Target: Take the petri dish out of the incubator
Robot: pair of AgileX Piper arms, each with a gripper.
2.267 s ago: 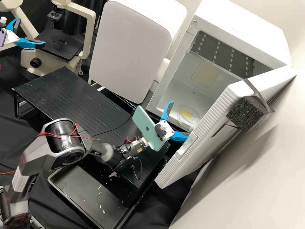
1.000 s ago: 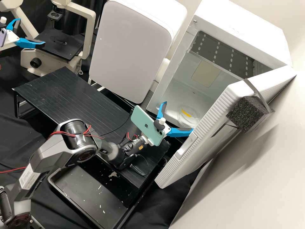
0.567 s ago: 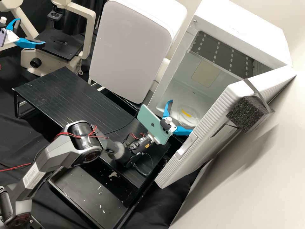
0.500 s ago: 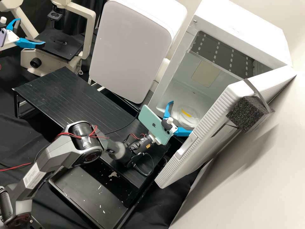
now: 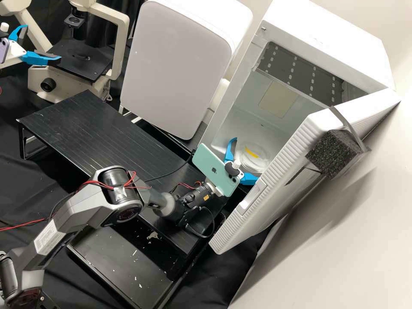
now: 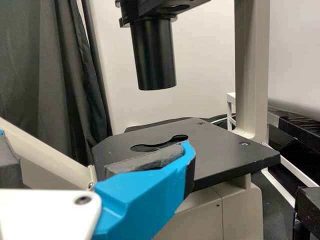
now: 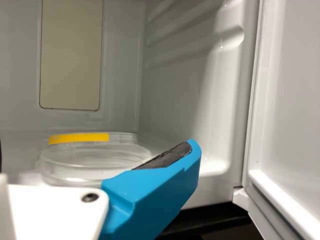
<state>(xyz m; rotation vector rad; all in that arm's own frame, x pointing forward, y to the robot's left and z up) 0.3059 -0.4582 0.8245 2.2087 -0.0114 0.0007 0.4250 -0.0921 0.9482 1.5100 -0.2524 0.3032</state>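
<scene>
The right gripper (image 5: 246,158) points into the glossy white incubator (image 5: 326,34), spread wide and empty, near the clear round dish (image 7: 95,159).

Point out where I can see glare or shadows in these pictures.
High view: soft shadow on the pale room wall beside the open incubator door; right wrist view: a bright sheen down the incubator's glossy inner wall, and pale glints on the clear petri dish; left wrist view: the curtain looks dark, with dim folds.
</scene>
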